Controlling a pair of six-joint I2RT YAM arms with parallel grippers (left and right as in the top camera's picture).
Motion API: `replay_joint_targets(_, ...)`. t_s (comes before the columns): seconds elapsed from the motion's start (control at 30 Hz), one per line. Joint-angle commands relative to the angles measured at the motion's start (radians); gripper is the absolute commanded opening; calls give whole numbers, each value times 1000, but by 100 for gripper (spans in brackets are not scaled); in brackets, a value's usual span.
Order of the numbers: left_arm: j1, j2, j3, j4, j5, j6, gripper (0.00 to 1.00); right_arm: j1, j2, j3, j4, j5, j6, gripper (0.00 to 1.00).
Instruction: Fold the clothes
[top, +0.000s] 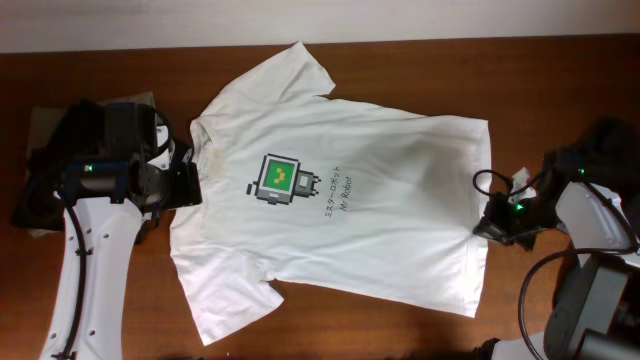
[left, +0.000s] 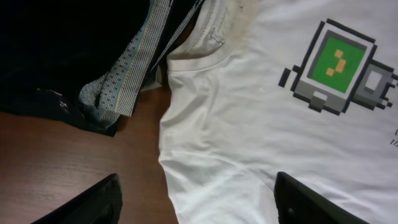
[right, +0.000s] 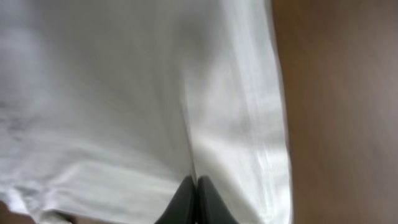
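Pinching the shirt (top: 340, 190) at its hem, frame right, our right gripper (right: 196, 198) is clamping cloth; our left gripper (left: 199, 200) is hovering spread apart at frame left.

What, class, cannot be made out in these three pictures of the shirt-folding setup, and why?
1. Lettering on the T-shirt: readable overhead, but cut off by the right edge in the left wrist view.
2. Dark clothes: cut off by the left wrist view's top and left edges; overhead, the left arm covers them.
3. Right gripper: only the fingertips show, above the right wrist view's bottom edge; the T-shirt there is blurred.
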Motion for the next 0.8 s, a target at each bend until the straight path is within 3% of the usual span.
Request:
replay_joint_targets(0.0, 4, -16, 3, 5, 3, 13, 81, 7, -17, 11, -91, 282, 151, 4)
replay_joint_targets(0.03, 4, -16, 3, 5, 3, 13, 81, 7, -17, 10, -92, 305, 151, 7)
replay_joint_targets(0.07, 4, -16, 3, 8, 3, 13, 82, 6, -17, 10, -87, 316, 154, 55)
replay_joint_targets(0.1, 4, -16, 3, 12, 3, 13, 82, 6, -17, 10, -63, 313, 154, 64)
replay_joint_targets(0.23, 4, -15, 3, 23, 4, 13, 85, 6, -16, 11, 214, 101, 97, 60)
replay_joint_targets(0.3, 4, -14, 3, 32, 40, 65, 86, 6, -7, 11, 349, 95, 97, 48)
replay_joint_targets(0.47, 4, -11, 3, 51, 61, 65, 86, 7, 142, 11, 498, 100, 123, 47)
replay_joint_targets(0.57, 4, -11, 3, 58, 61, 65, 86, 7, 196, 11, 527, 43, 122, 40)
replay_joint_targets(0.7, 4, -11, 3, 64, 61, 65, 86, 6, 200, 31, 512, -76, 78, 8)
replay_joint_targets(0.77, 4, -11, 3, 64, 61, 65, 85, 6, 199, 93, 440, -75, 63, 8)
